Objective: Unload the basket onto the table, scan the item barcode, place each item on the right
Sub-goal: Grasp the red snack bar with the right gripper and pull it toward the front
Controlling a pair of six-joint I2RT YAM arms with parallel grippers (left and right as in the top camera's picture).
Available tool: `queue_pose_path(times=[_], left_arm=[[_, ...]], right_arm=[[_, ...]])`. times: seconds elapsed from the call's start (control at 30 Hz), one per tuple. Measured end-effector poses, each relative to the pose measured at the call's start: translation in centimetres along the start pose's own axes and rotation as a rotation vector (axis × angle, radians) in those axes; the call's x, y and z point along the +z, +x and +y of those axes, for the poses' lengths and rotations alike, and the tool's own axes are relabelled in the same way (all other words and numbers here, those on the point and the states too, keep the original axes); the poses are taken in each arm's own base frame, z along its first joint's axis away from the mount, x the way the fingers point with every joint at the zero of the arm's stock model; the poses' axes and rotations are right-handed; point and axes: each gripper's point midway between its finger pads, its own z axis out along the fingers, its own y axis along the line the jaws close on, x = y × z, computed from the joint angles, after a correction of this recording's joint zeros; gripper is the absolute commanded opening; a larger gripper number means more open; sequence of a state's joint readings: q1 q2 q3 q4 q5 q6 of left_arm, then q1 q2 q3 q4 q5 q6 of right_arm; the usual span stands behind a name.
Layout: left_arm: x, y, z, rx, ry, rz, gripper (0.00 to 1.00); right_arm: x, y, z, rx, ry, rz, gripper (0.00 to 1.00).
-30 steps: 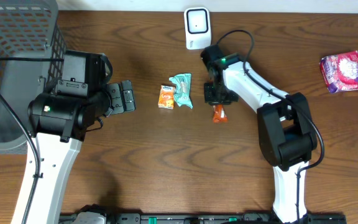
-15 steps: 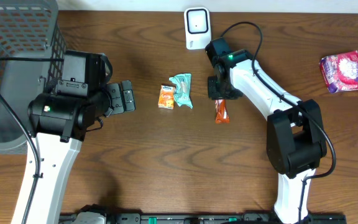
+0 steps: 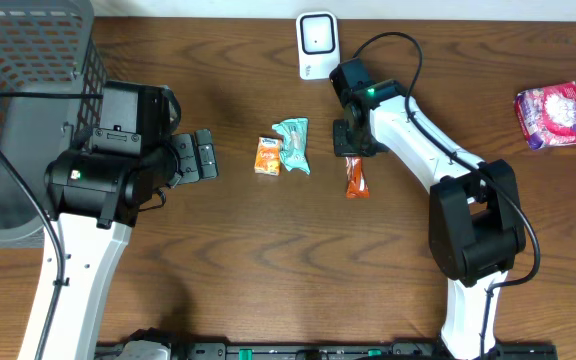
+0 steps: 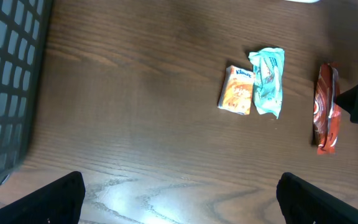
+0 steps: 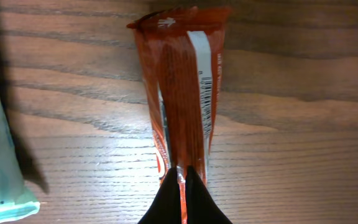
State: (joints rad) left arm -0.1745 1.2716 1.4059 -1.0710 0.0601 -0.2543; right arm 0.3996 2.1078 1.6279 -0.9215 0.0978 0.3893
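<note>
overhead view: right gripper (image 3: 354,158) is closed, its tips over an orange-red snack wrapper (image 3: 356,180) that lies flat on the wooden table (image 3: 268,260). the white scanner (image 3: 316,45) stands just beyond the gripper near the table's far edge, not touching it. to the gripper's left lie a teal packet (image 3: 293,145) and, against it, a small orange kleenex pack (image 3: 267,156). only a narrow strip of bare wood separates the teal packet from the gripper. to its right the wood is open as far as a pink packet (image 3: 553,115) by the table edge. the right arm reaches forward with a bent elbow, wrist turned down over the wrapper. left gripper (image 3: 205,155) is spread wide above the table, well apart from the kleenex pack, with a grey mesh basket (image 3: 28,40) behind its arm.

left wrist view: the two fingers show at the lower corners, far apart, with only wood between them. ahead of them the kleenex pack, teal packet and wrapper lie in a row, and the right gripper's black body is just beside the wrapper.

right wrist view: the black fingertips meet over the wrapper's near part, a sliver of orange foil showing between them. the wrapper runs straight away from them, a white strip of dark printed lines facing up. the teal packet's edge lies to the left, apart from the wrapper.
</note>
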Motion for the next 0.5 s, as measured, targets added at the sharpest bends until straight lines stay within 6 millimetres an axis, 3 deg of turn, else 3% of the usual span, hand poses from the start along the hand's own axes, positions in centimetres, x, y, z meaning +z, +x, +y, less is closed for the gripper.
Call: queue_pose_path(times=[0.5], left_arm=[[0.0,-0.01,-0.01,0.0,0.0,0.0,0.98]], right_arm=[[0.39,-0.57,-0.25,0.001,0.023,-0.024,0.01]])
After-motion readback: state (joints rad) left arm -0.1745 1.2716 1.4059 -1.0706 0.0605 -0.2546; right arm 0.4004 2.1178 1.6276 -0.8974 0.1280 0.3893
